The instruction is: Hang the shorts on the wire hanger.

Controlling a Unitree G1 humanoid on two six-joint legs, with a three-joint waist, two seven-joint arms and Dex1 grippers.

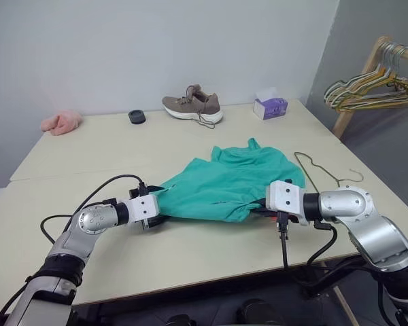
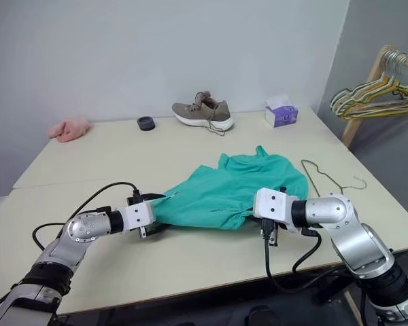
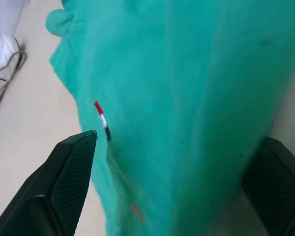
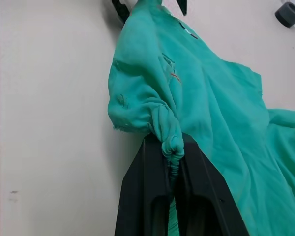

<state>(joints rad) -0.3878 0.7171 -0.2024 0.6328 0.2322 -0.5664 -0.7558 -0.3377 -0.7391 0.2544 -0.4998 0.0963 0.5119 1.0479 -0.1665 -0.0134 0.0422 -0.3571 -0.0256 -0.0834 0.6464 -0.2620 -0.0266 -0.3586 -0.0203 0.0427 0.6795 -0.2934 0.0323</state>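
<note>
I have the shorts (image 1: 228,183) spread on the worktop (image 1: 88,156), near its front edge, between both arms. My right gripper (image 4: 173,162) has its jaws closed on a gathered fold of the shorts' near edge, the cloth pinched between the two fingers (image 4: 147,191). My left gripper (image 3: 172,172) has its jaws wide apart, straddling the opposite edge of the shorts, not clamped. The wire hanger (image 1: 319,170) lies flat on the worktop just beside the shorts, on the right.
</note>
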